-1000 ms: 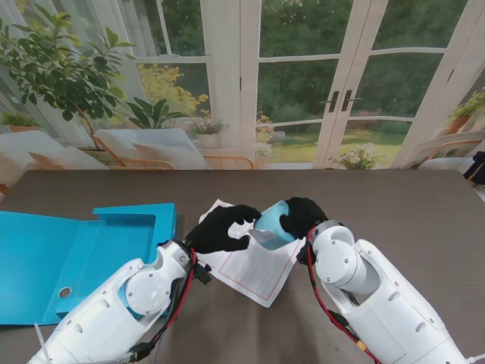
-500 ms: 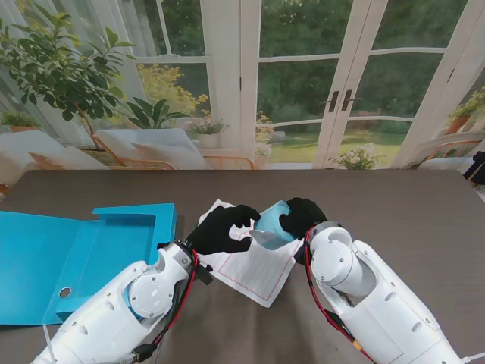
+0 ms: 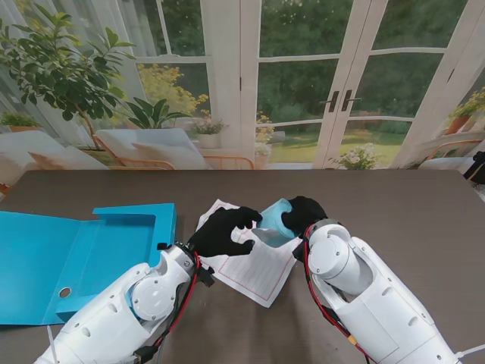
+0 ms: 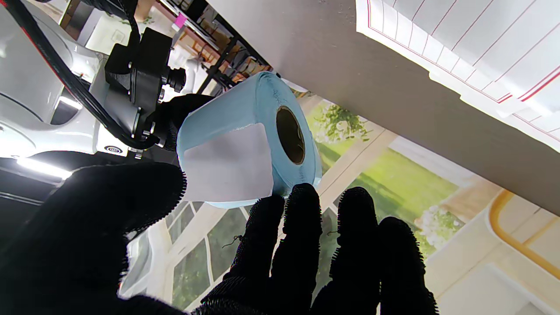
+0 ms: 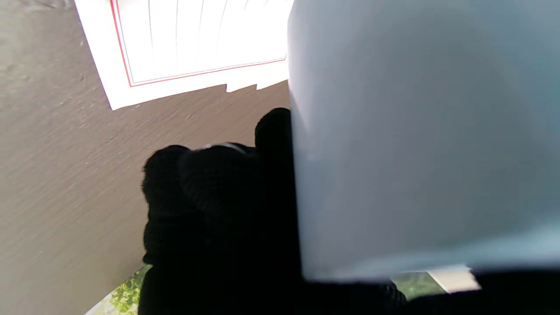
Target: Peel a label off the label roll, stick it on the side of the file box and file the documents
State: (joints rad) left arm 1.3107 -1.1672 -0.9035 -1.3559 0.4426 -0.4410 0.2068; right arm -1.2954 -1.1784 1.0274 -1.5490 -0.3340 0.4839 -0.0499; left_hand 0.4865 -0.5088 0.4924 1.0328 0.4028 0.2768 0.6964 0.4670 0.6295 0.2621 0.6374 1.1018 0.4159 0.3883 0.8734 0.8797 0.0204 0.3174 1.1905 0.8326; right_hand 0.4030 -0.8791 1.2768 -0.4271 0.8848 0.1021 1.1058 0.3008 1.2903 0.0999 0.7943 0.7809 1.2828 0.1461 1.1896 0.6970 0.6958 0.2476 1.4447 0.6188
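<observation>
I see right hand point(image 3: 301, 213) gripping the cylindrical blue label roll point(image 3: 274, 220); left hand point(image 3: 224, 231) fingers spread at its glossy white label point(image 4: 227, 164).

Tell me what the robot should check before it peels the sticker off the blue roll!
1. Roll held: ok. The right hand grips the label roll above the table.
2. Label in reach: ok. A white label faces the left hand.
3. Label edge lifted: ok. A loose corner shows clearly.
4. Left hand pinching the label: not yet. Its fingertips sit right at the roll, but they are still open.
5. File box ready: ok. The blue file box lies open on the robot's left.
6. Documents waiting: ok. The papers lie flat under the hands.
</observation>
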